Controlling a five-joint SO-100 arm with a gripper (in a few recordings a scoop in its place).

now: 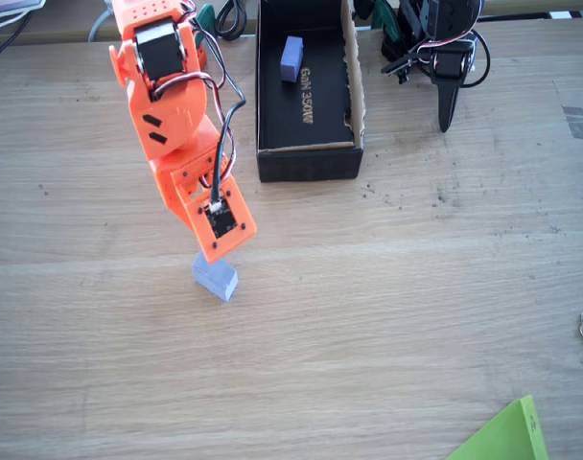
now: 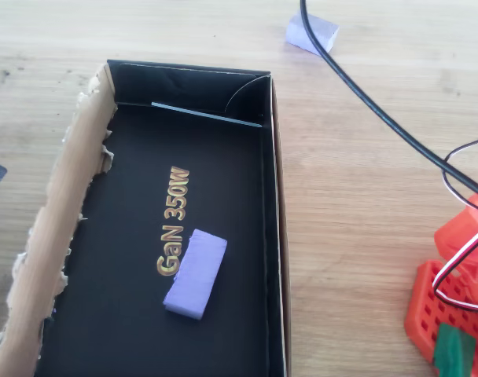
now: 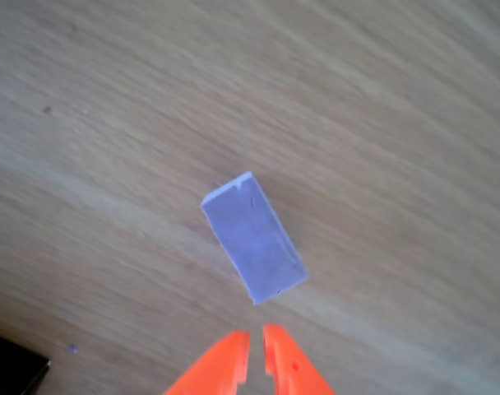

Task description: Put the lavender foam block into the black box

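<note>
Lavender foam block (image 3: pixel 253 237): on bare wooden table (image 1: pixel 387 316), unobstructed. Gripper (image 3: pixel 256 346): just above, jaws nearly closed, empty. Black box (image 1: pixel 354 96): far side, contains periwinkle block (image 2: pixel 196 272).

The table (image 1: pixel 387 316) is matt, grained wood. The black box (image 2: pixel 137 236) is cardboard with one torn, raw brown wall; the lavender foam block (image 3: pixel 254 239) looks soft and matt.

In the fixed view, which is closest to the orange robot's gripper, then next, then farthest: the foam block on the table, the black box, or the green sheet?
From the gripper:
1. The lavender foam block, right under it on the table.
2. The black box, up and to the right, with another foam block inside.
3. The green sheet, at the bottom right corner.
</note>
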